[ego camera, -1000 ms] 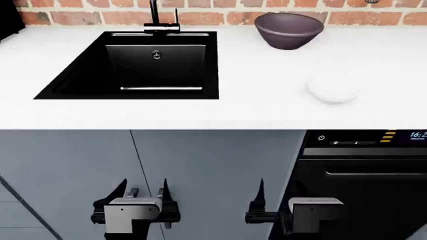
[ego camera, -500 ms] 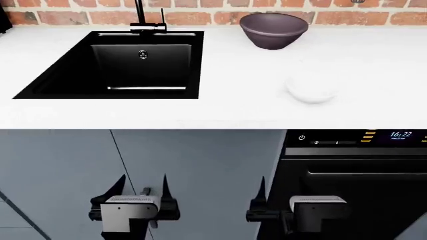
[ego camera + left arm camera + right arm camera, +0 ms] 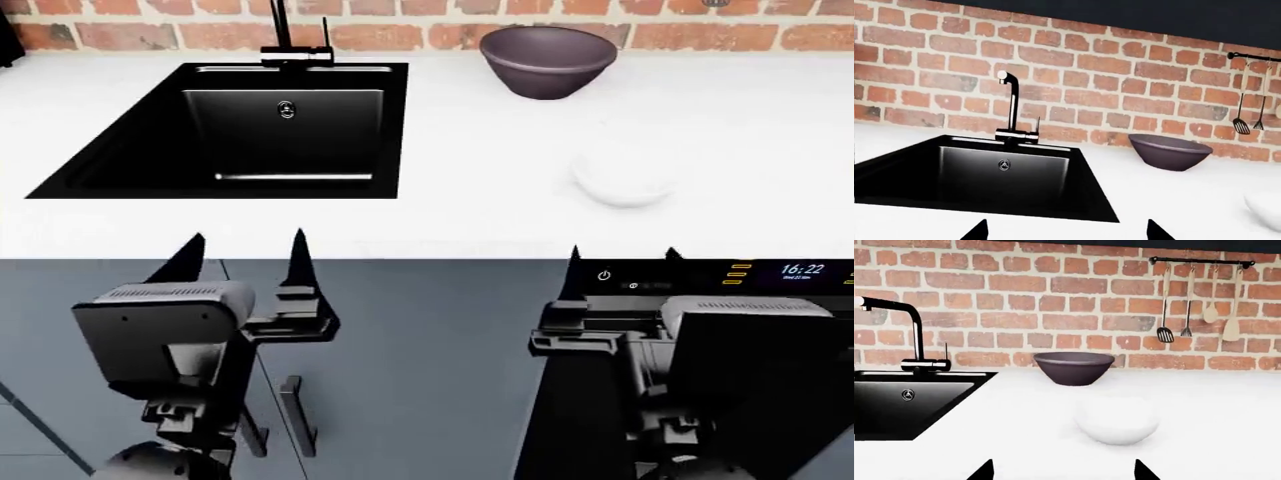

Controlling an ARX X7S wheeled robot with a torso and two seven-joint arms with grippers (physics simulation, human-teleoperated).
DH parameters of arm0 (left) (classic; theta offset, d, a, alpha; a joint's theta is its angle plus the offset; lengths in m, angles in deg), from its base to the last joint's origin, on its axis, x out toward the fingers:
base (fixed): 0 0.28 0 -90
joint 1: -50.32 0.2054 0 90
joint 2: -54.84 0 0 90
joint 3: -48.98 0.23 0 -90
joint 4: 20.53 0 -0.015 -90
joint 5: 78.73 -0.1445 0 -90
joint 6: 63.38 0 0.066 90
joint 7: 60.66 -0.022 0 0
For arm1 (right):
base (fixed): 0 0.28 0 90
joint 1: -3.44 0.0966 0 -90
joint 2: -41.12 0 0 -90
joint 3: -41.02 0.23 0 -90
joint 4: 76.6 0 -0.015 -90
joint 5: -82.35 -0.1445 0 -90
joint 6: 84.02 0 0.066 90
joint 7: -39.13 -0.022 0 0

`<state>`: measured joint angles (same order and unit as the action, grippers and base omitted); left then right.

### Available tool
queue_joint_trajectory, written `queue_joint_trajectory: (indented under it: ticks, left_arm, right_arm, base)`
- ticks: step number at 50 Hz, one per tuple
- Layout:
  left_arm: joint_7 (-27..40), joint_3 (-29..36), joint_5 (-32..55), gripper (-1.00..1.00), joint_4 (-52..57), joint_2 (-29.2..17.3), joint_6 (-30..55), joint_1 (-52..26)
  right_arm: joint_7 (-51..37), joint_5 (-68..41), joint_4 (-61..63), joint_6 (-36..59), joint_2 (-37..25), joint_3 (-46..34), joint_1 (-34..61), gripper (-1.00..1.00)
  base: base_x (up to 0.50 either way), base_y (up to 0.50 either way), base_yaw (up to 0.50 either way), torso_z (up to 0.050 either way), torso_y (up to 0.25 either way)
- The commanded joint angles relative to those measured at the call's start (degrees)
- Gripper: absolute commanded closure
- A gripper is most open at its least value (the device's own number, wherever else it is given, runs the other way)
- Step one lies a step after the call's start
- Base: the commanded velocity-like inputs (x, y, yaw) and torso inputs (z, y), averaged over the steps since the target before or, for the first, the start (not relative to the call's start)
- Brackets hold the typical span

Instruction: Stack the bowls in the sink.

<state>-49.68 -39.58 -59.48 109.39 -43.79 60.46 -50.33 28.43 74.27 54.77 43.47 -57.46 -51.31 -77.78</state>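
Observation:
The dark purple-brown bowl stands on the white counter at the back, right of the black sink. The small white bowl sits on the counter nearer the front, right of the sink. Both also show in the right wrist view, purple bowl behind white bowl. The left wrist view shows the sink and the purple bowl. My left gripper is open and empty at the counter's front edge, before the sink. My right gripper is open and empty, before the white bowl.
A black faucet stands behind the sink against the brick wall. Utensils hang on a rail at the wall's right. An oven with a lit display sits under the counter at right, grey cabinet doors at left.
Both arms have risen from low before the cabinets to the counter's front edge. The bowls have not moved. The head view held still over the last half second after shifting earlier.

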Motion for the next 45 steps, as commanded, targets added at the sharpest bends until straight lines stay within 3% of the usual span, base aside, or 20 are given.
queue_joint_trajectory:
  ticks: [1,9,22,32,45]
  left_arm:
    - [6.1,-4.0,10.1,-1.0,12.4,-1.2,24.1,-15.7]
    - [7.1,-4.5,14.3,-1.0,5.4,-0.5,35.6,-33.5]
    - [1.0,1.6,11.4,-1.0,-22.7,-1.2,32.4,-56.2]
    - [-3.7,3.7,11.4,-1.0,-42.7,-0.2,33.6,-69.2]
    - [-12.5,12.3,7.9,-1.0,-71.6,0.3,31.8,-85.6]
  right_arm:
    - [-1.6,-4.7,14.4,23.6,-1.5,4.2,14.6,-1.0]
    - [-1.6,-6.2,11.0,34.9,-3.1,3.6,31.8,-1.0]
    - [2.4,-7.0,-10.8,33.8,-5.0,1.1,51.1,-1.0]
    - [6.3,-8.7,-26.5,34.9,-5.3,1.1,60.9,-1.0]
    - [10.1,-8.4,-48.9,37.3,-7.1,-2.5,76.2,-1.0]
  base:
    - [0.0,0.0,0.0,0.0,0.0]
    - [0.0,0.0,0.0,0.0,0.0]
    - [0.0,0.0,0.0,0.0,0.0]
    - [0.0,0.0,0.0,0.0,0.0]
    - [0.0,0.0,0.0,0.0,0.0]
